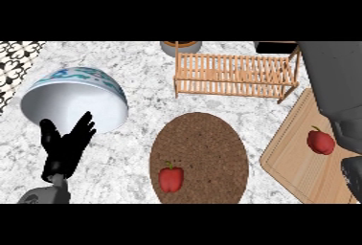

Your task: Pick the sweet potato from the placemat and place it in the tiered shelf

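head view. brown round placemat [199,158] sits lower centre of the frame. on its lower left part lies a red item with a green stem [170,178]; it looks like a bell pepper, not a sweet potato, stem pointing to the top of the frame, body short, no clear long axis. a second red pepper [321,142] lies on the wooden board [293,158] at right. left hand [65,146] shows at lower left, fingers straight and spread, holding nothing, resting. the item lies to its right and slightly lower. right hand: only a dark edge at the lower right; fingers cannot be told. tiered shelf [235,74] stands upper centre, above the placemat. judgement: left hand looks nearer.
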`<state>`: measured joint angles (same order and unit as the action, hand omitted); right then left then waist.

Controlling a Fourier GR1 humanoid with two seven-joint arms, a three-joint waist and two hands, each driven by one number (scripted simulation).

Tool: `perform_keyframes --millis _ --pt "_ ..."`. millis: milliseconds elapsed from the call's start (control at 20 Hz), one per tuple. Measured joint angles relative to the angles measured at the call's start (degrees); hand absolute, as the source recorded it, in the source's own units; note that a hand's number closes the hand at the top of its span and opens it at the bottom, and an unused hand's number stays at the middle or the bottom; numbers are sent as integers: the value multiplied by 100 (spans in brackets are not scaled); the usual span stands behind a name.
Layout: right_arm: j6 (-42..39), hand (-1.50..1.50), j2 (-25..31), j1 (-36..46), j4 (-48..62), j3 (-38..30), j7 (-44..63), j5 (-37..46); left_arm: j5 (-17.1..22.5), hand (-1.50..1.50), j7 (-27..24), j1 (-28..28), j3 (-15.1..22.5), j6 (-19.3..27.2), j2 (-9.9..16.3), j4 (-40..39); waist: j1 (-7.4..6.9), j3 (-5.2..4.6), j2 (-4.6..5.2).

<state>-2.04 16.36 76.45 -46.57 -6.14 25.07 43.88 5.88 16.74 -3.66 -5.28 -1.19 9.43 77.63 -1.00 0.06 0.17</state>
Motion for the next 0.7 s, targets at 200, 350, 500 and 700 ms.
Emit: perform_keyframes --millis 200,350,500,700 --pt "-99 150 67 16 140 8 -121 13 -16 0 18 104 18 -22 -6 110 11 -3 -6" --pt "-94 150 94 102 225 7 -92 66 5 0 92 65 -9 -7 -13 114 19 -5 -5" --pt "260 -150 10 28 96 -304 90 -135 -26 0 117 69 12 38 -55 111 47 -4 -14" --pt "660 -150 -22 6 84 -692 63 -424 -50 0 177 50 34 67 -82 131 38 -2 -7"
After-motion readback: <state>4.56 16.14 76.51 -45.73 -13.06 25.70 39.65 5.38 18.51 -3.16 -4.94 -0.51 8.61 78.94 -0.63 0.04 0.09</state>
